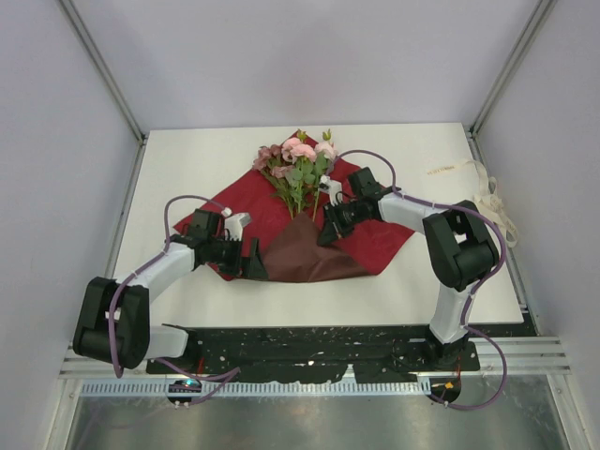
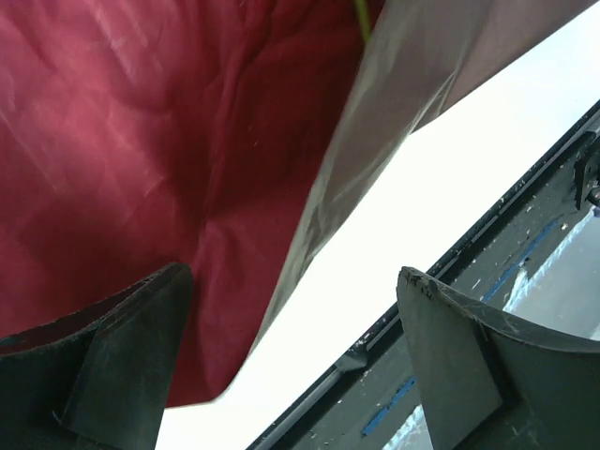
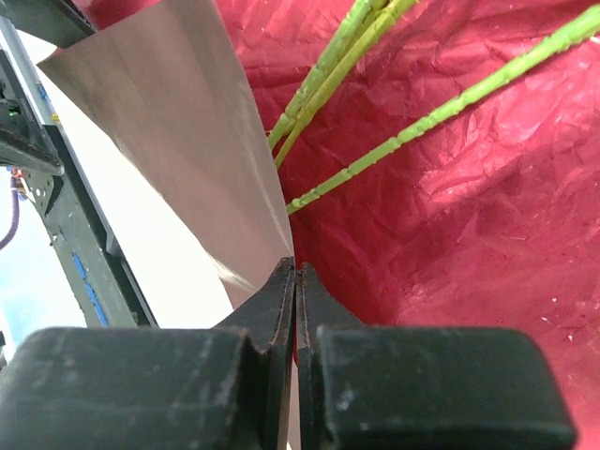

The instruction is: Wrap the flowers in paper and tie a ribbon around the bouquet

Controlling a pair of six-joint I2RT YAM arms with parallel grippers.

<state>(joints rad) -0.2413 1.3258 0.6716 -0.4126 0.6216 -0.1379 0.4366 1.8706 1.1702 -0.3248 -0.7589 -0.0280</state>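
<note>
The dark maroon paper (image 1: pixel 375 234) lies spread on the table with the flowers (image 1: pixel 300 159) on it, pink blooms toward the far side. Its near part is folded over as a brownish flap (image 1: pixel 309 258). My right gripper (image 1: pixel 328 230) is shut on the flap's edge; in the right wrist view its jaws (image 3: pixel 295 267) pinch the sheet where the pale underside (image 3: pixel 178 122) meets the red face (image 3: pixel 450 187), near the green stems (image 3: pixel 422 122). My left gripper (image 1: pixel 251 261) stands open at the flap's left end, with the paper (image 2: pixel 122 141) beside it and nothing between its fingers (image 2: pixel 292 275). The cream ribbon (image 1: pixel 487 202) lies at the table's right edge.
The white tabletop (image 1: pixel 187 159) is bounded by grey enclosure walls and metal frame posts. A black rail (image 1: pixel 309 342) with the arm bases runs along the near edge, and shows in the left wrist view as a black rail (image 2: pixel 487 253) just past the paper's corner.
</note>
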